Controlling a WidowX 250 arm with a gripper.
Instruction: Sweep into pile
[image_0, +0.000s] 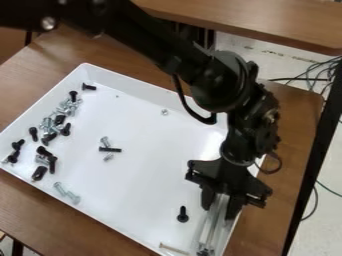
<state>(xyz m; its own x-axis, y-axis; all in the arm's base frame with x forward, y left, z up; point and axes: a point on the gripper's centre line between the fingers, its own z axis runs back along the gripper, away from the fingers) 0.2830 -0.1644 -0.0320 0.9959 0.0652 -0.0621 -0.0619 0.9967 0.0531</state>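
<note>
Left pile: a loose band of black and silver screws (57, 122) along the left side of the white tray (147, 185); likely the place to gather everything.
Paired silver bolts (67, 193): just below that band, nearer the tray's front wall; a short push should join them.
Middle cluster (109, 149): a black screw with silver ones, well left of the fingers; sweep it leftward with the tool's long side, low and flat.
Small nut (165, 112): toward the back, far up and left of the fingers; it needs its own pass.
Lone black screw (183, 215): just left of the fingers; best got behind from the right, then pushed slowly so it doesn't roll off the tool's end.
Pale long screw (174, 248): by the front wall, below and left of the fingers; ease it off the wall first.
Fingers (220, 207): at the tray's right side, parted only by the long pale tool (212, 227), apparently gripped between them, its far end near the front corner.
</note>
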